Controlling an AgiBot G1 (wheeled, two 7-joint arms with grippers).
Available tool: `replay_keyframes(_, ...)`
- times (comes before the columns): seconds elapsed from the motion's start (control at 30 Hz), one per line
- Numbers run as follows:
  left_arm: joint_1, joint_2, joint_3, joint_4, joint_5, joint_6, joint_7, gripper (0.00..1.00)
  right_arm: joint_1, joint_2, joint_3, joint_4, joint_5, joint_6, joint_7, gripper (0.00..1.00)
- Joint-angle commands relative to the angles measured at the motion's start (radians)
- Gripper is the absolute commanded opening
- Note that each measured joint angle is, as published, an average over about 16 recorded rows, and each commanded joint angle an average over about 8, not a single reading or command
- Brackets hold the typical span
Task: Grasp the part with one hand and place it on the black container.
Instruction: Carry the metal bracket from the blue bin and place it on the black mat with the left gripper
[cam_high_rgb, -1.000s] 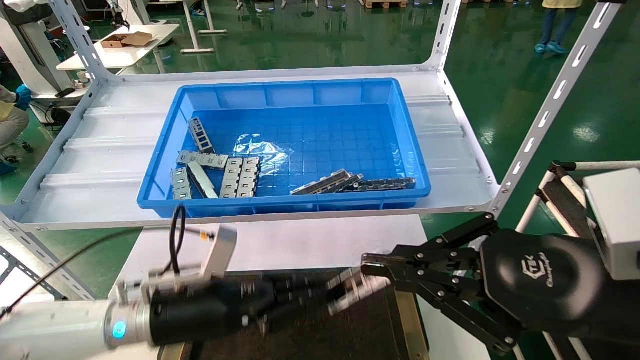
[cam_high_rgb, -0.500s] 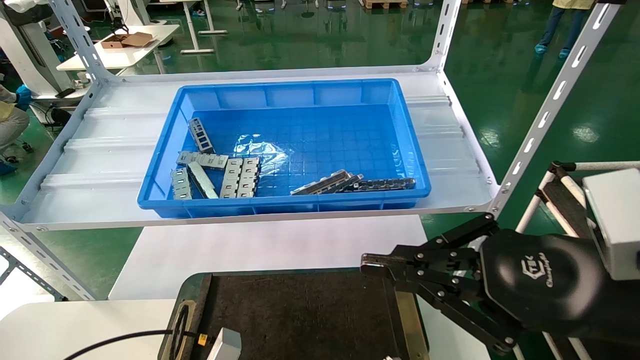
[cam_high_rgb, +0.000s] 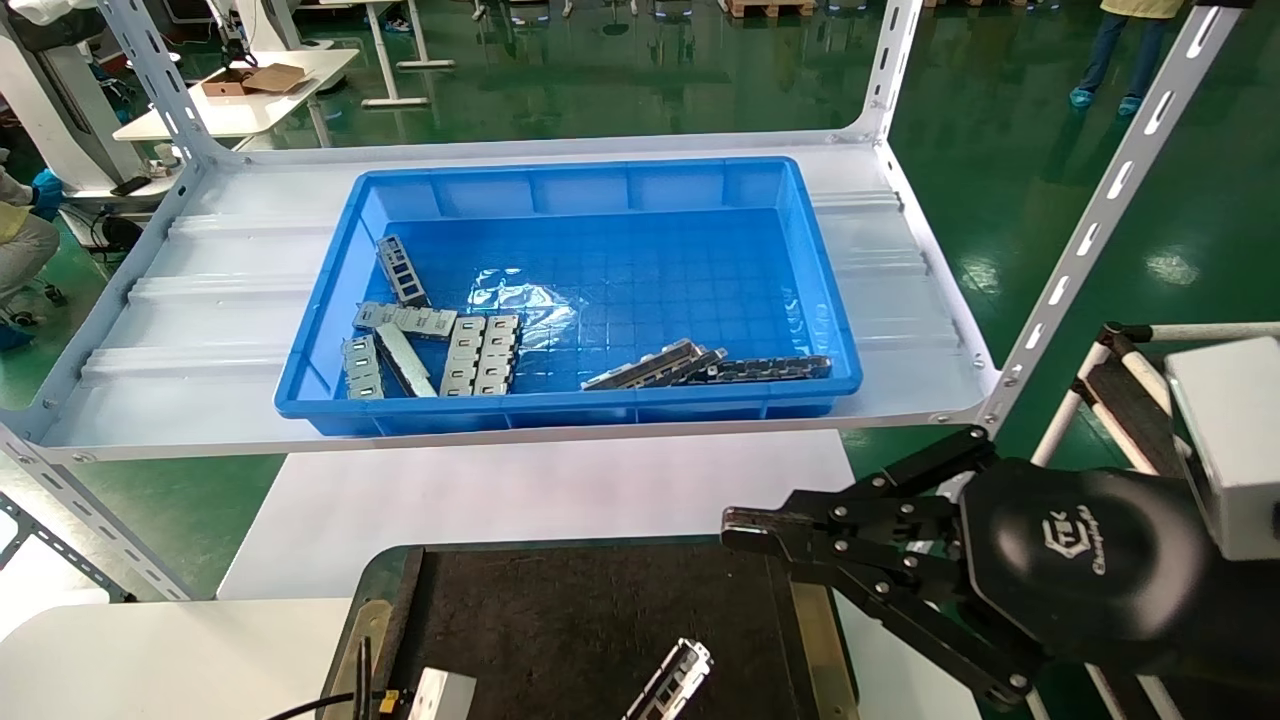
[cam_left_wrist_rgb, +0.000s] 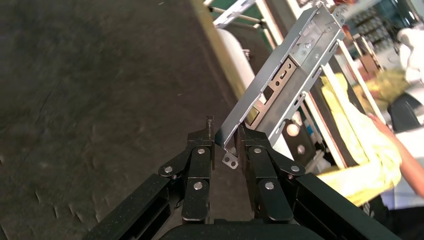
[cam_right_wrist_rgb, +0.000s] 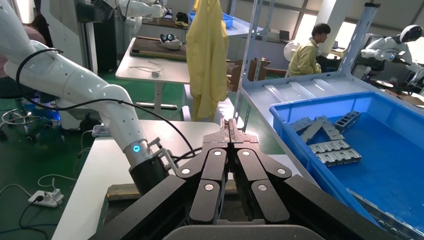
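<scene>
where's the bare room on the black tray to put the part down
Nearly all of the black container is bare mat, from its far edge to the part held by the left gripper above its near side. Tightest is the right edge, under the parked right gripper. The blue bin is crowded front-left with strips.

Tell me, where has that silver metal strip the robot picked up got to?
The part is clamped in the left gripper, just above the black container, near the head view's bottom edge. The shut right gripper waits at the container's right edge.
</scene>
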Motion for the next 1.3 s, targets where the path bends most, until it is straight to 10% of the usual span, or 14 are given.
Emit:
replay_keyframes(0.03,-0.001,0.008,0.02,-0.003,0.028,-0.041,-0.052,0.0,0.0,0.0,0.0,0.0,0.0,0.0,0.0,0.0)
replay_keyframes(1.3,-0.177,0.281,0.283,0.174,0.358,-0.465,-0.842,0.0,0.0,0.001,-0.001,0.0,0.001,0.001,-0.001,0.0)
